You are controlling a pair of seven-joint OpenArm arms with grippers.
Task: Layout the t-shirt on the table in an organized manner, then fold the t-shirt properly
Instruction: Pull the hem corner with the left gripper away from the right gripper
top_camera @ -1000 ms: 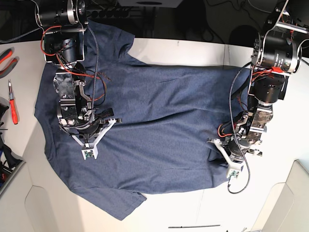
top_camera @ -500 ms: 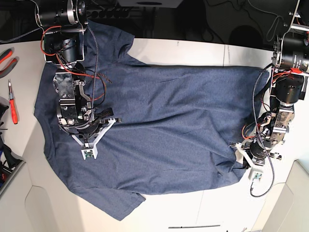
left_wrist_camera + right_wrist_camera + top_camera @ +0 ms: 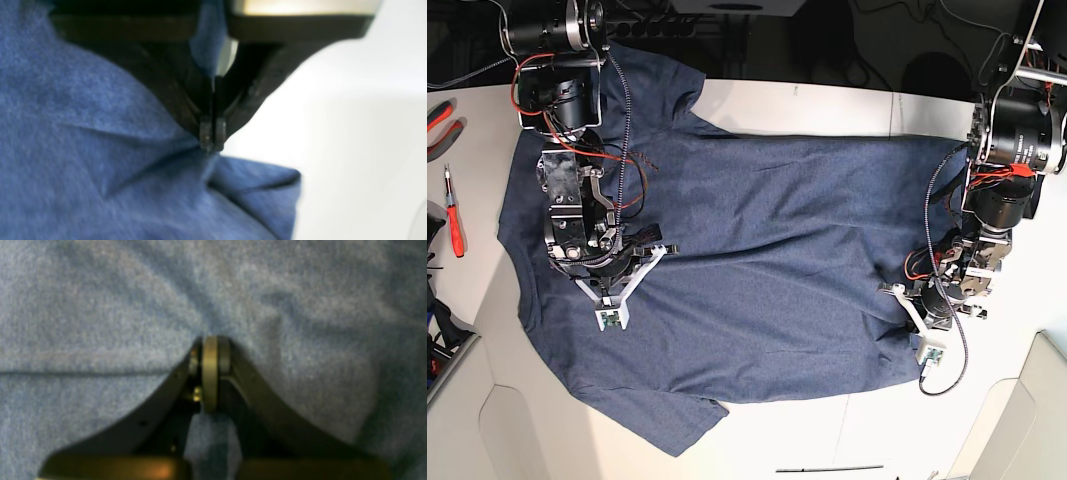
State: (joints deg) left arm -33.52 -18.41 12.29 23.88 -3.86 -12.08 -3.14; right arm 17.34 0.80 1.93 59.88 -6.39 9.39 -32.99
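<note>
The navy t-shirt [image 3: 767, 260] lies spread over the off-white table [image 3: 827, 100], plain side up, sleeves at the view's left. My right gripper [image 3: 605, 272] stands on the shirt near that sleeve end. Its jaws are shut, and fine creases in the cloth [image 3: 133, 323] run into the tips [image 3: 210, 350]. My left gripper [image 3: 924, 308] is at the hem on the view's right, shut on a pinch of fabric [image 3: 100, 166] with folds bunching under its tips [image 3: 212, 136]. Bare tabletop [image 3: 350, 133] shows beside the hem corner.
A red-handled screwdriver [image 3: 455, 225] and red pliers [image 3: 439, 118] lie on the table at the view's left. Lighter rounded panels sit at the near corners [image 3: 527, 440] [image 3: 1042, 400]. Dark equipment and cables line the far edge [image 3: 757, 30].
The left gripper dragged the hem toward the view's right, then came back left a little, leaving the hem slacker. The right arm stayed put.
</note>
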